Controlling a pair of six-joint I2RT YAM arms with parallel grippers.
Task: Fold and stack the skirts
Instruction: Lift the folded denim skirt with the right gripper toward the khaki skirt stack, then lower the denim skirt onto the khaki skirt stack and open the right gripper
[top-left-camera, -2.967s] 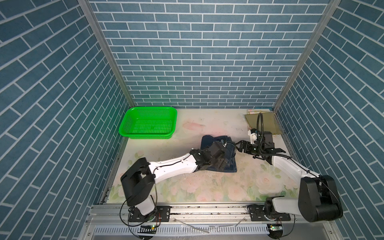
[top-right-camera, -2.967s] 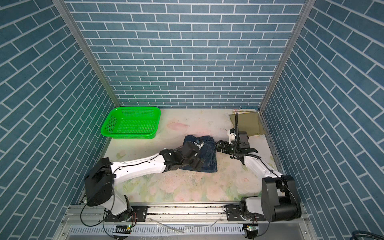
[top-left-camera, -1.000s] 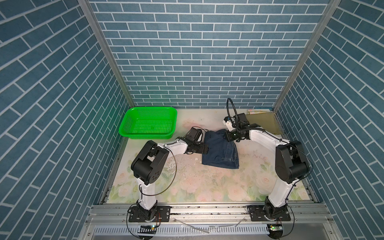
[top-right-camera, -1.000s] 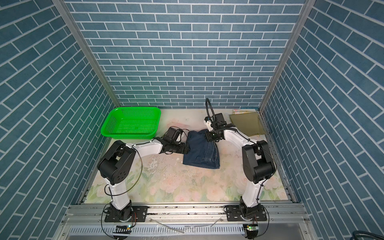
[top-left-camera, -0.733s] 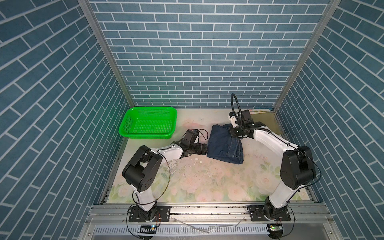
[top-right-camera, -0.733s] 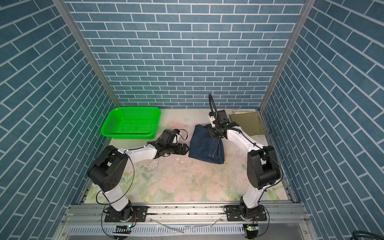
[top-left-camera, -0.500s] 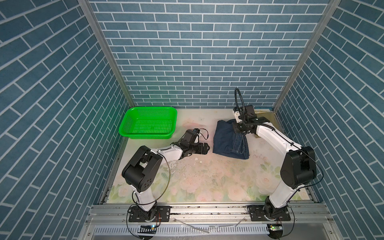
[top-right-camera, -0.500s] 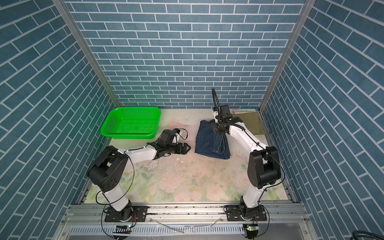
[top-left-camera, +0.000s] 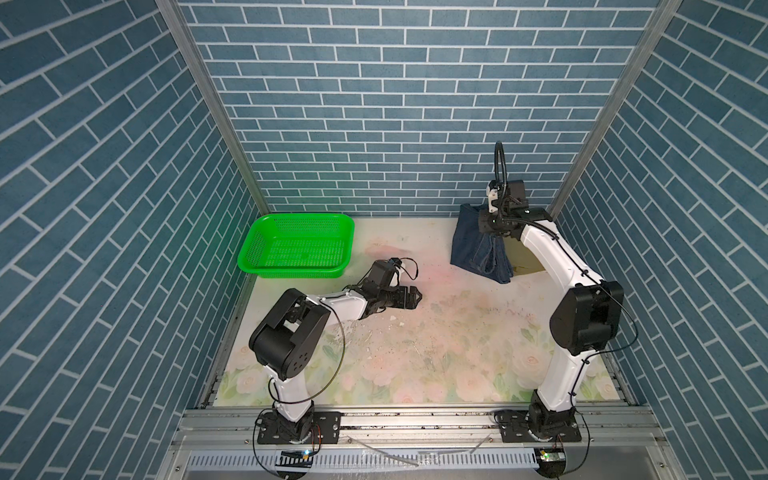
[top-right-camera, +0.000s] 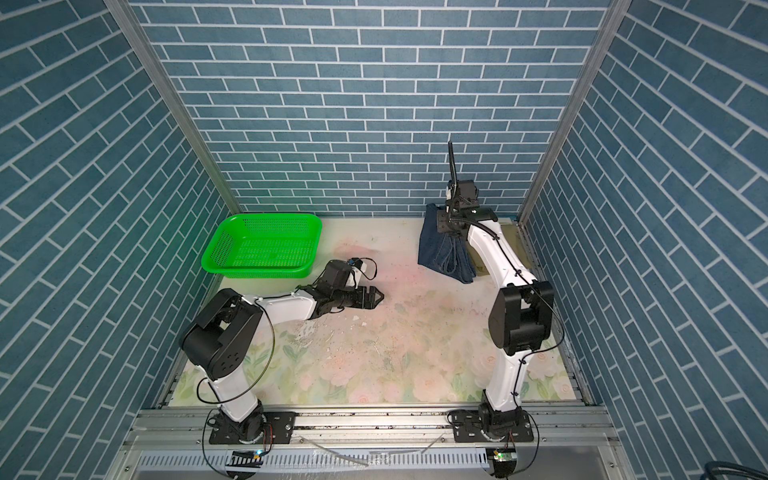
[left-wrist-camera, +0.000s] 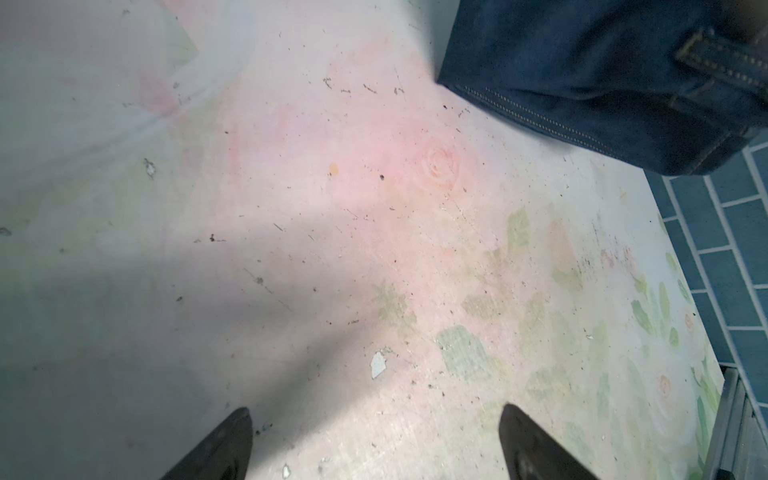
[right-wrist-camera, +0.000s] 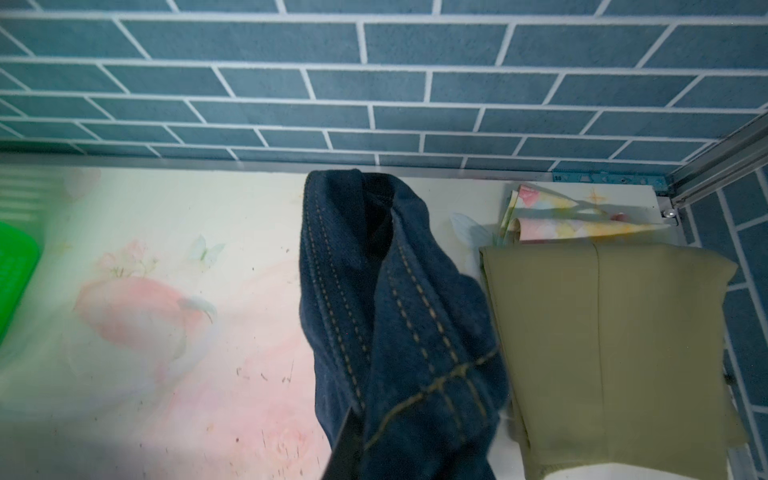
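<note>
Between blue-brick walls (top-left-camera: 374, 104), over floral table (top-left-camera: 415, 365), right pincer (top-left-camera: 493, 232) clamps denim skirt (top-left-camera: 478, 253); left pincer (top-left-camera: 415, 297) gapes empty.

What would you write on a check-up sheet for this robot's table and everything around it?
Surface: flowery table, scuffed, speckled.
Job's things: denim skirt hangs from right end effector; olive skirt folded in far right corner, floral skirt showing past it.
Clutter: green basket, empty; small white chips.
End effectors: left end effector open, empty, near the table; right shut on denim skirt.
Cables: black cable arches above right end effector; thin cable loops beside left arm.
Surroundings: blue brick walls on three sides.
</note>
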